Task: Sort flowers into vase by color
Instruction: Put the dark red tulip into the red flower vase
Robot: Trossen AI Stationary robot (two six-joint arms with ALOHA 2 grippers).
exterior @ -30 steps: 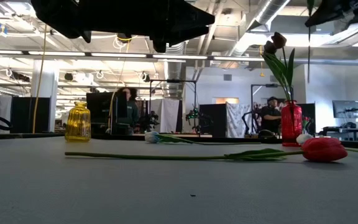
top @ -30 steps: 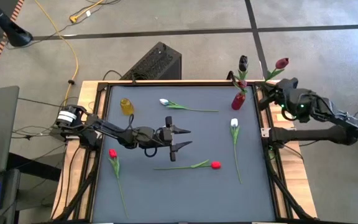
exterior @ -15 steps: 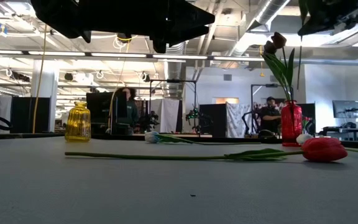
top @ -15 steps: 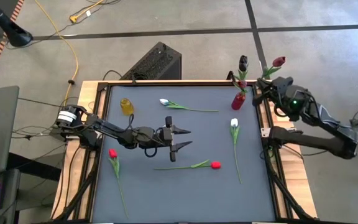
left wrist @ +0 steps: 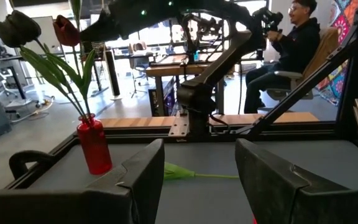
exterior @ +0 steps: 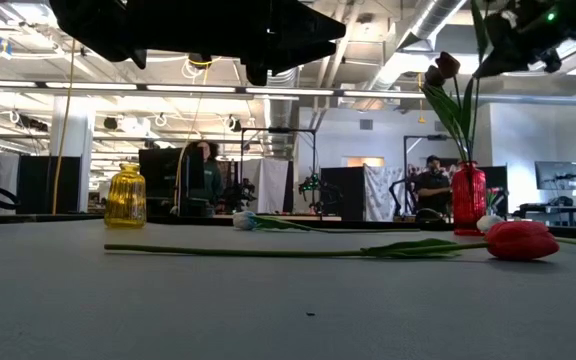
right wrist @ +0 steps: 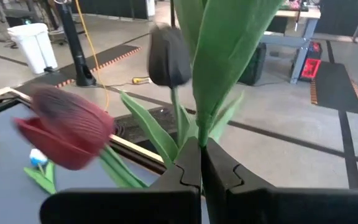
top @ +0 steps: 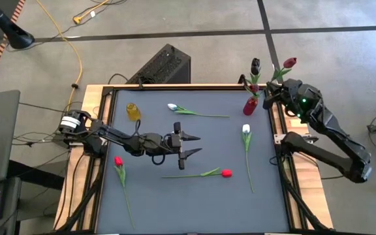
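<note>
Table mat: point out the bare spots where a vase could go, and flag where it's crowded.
Free: the near strip of the mat below the red tulip, and the patch between the yellow vase and the left gripper. Crowded: the far right corner around the red vase, where the right gripper holds a maroon tulip.

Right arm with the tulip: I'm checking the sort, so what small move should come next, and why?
Probably lower the stem toward the red glass vase. The right gripper has its jaws shut on a dark red tulip's green stem, held up beside that vase, which already holds a maroon tulip and a black tulip.
</note>
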